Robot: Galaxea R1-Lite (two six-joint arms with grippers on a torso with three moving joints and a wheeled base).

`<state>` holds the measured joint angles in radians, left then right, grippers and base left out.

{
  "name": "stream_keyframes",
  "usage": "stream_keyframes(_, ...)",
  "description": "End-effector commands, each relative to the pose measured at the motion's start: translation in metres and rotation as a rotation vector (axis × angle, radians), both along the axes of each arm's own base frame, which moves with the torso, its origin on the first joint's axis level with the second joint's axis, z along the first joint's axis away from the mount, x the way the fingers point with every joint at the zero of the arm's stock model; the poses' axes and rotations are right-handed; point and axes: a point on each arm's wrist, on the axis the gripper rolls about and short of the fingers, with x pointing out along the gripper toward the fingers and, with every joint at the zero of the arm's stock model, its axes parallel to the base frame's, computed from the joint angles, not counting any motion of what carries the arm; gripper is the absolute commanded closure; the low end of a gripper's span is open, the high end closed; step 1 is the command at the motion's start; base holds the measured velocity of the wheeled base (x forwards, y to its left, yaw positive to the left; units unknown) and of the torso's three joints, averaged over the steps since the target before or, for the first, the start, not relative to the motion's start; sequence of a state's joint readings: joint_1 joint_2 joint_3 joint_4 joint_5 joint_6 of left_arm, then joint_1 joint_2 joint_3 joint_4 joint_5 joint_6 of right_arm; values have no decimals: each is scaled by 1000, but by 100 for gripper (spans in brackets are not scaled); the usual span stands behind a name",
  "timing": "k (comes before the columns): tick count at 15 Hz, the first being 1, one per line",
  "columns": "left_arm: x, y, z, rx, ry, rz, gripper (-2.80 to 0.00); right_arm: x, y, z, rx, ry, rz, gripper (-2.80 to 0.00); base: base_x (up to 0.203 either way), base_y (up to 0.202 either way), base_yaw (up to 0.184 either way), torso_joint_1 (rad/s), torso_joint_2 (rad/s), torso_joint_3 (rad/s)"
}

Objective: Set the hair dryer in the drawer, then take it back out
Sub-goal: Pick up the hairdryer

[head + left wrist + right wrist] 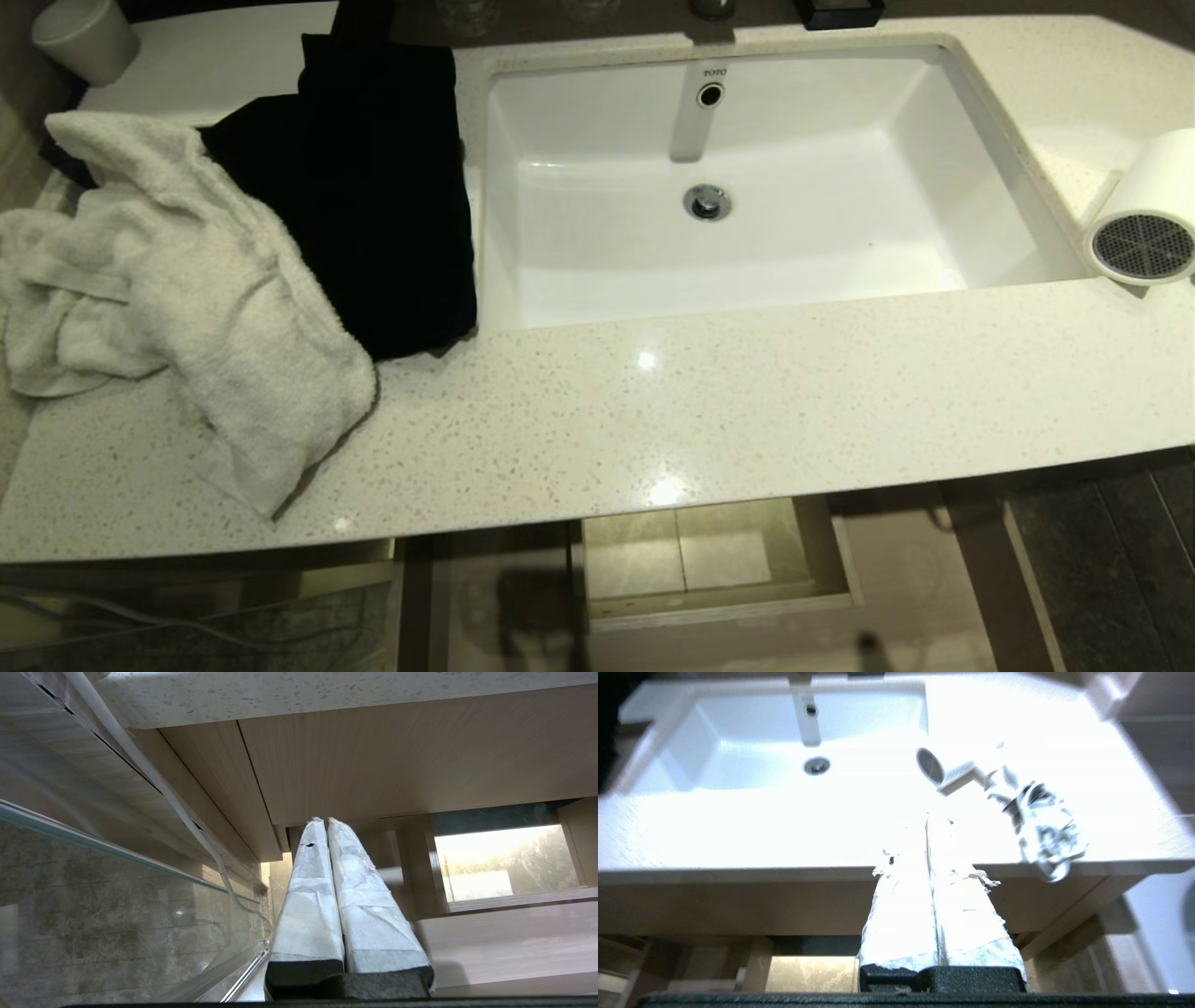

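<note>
Here, the speckled cream stone countertop [728,411] fills most of the head view, with the white rectangular sink basin [747,187] sunk into its upper middle. A rumpled white terry towel [187,280] and a folded black cloth [373,177] lie at the left. The small white plastic hair dryer [1144,210] with its grey mesh grille rests at the right edge, beside the basin. My right gripper [928,821] is clenched on nothing, at the counter's front edge. My left gripper [325,822] is clenched too, beneath the light-wood panels [397,751].
</note>
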<state>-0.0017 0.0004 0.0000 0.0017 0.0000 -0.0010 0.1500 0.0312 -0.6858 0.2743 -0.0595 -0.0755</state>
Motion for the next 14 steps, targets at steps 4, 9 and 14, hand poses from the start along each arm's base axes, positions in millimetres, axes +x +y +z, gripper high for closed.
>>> stream_keyframes(4,0,0,0,0,-1,0,0,39,0,119,-34,412,-116,0,0,0,0,0,0,0)
stream_keyframes(9,0,0,0,0,-1,0,0,135,16,158,-94,663,-223,0,0,0,0,0,0,0)
stream_keyframes(14,0,0,0,0,1,0,0,192,6,139,-192,719,-175,-280,0,0,0,0,0,0)
